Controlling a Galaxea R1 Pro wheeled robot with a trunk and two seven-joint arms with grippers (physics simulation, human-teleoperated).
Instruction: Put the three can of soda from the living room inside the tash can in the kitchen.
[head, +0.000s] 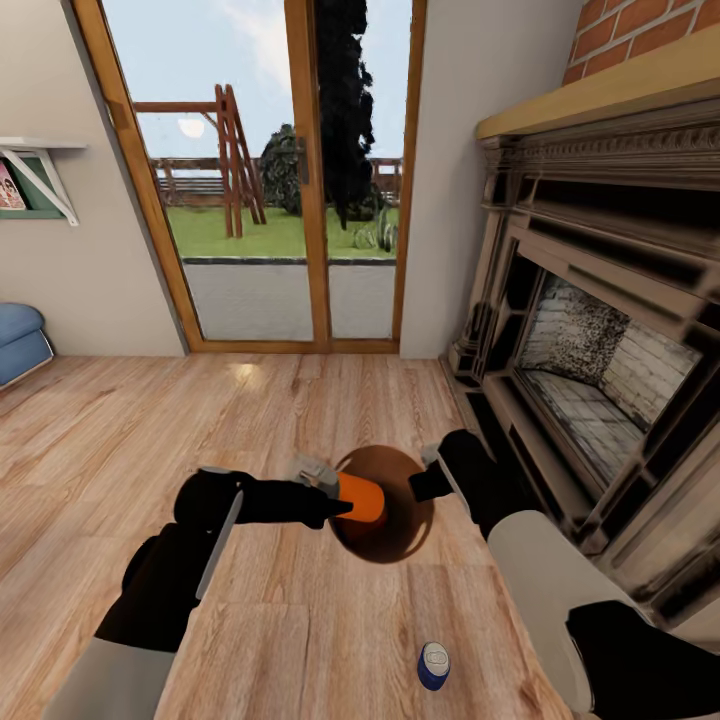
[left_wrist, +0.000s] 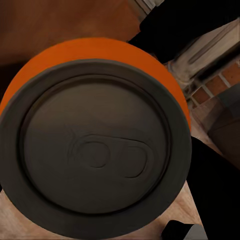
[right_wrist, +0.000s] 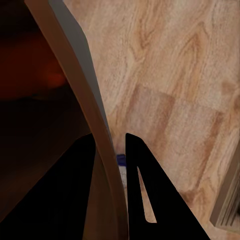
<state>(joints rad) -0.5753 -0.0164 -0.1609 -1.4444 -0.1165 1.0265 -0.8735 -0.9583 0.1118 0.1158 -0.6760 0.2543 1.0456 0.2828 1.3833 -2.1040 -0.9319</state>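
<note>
— What's nearest?

— A blue can (head: 433, 666) standing on plank flooring (head: 300, 620) at six o'clock, open wood around it.

— And your grippers?

— My left gripper (head: 345, 500) pinches a smooth orange can (head: 362, 499) over the round bin (head: 385, 503). My right gripper (right_wrist: 111, 150) clamps the bin's thin metal rim (right_wrist: 75, 85). Beyond, brick fireplace (head: 600, 330) at two, glass doors (head: 270, 180) at twelve.

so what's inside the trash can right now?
Brown-orange interior of the trash can; the orange soda can held by the left gripper covers part of the opening. Bottom hidden.
</note>
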